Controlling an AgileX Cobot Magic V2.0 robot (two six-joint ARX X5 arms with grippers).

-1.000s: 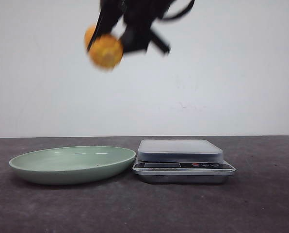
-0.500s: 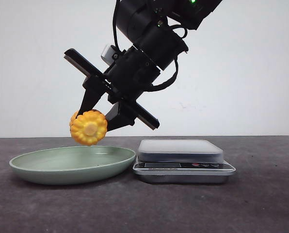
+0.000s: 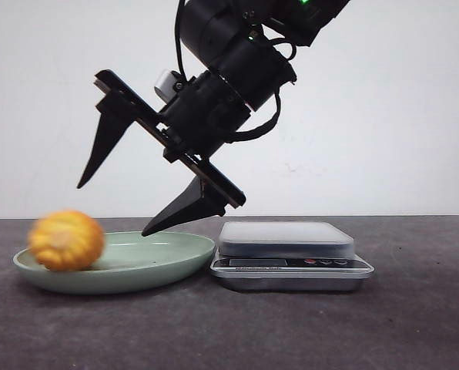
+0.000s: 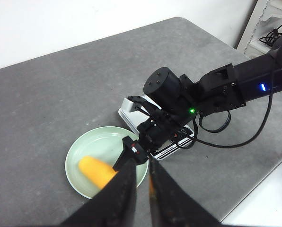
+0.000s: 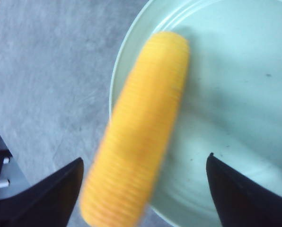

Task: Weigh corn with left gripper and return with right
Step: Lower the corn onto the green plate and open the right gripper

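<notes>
Overhead, the right claw [image 3: 129, 193] is hanging wide open above the plate [image 3: 156, 266], its two dark fingers [image 3: 185, 208] spread far apart and gripping nothing. It is tilting down and to the left, with its lower finger tip pointing at the plate's right half and not touching it. The arm behind it is rising up and to the right, out of the top of the front view.

The corn [image 3: 66, 240] is lying on the left part of the green plate, blurred in the front view, clear of both fingers. In the right wrist view the corn [image 5: 136, 127] is showing as a streaked orange-yellow shape across the plate's [image 5: 235, 94] rim, between the two finger tips.

The left claw [image 4: 141, 184] is filling the near edge of its own view, its fingers sitting close together with only a thin gap and nothing between them. From there the corn [image 4: 97, 171] is resting in the plate [image 4: 89, 146].

The scale [image 3: 291, 254] is sitting just right of the plate on the grey table [image 3: 414, 324], its platform bare.
</notes>
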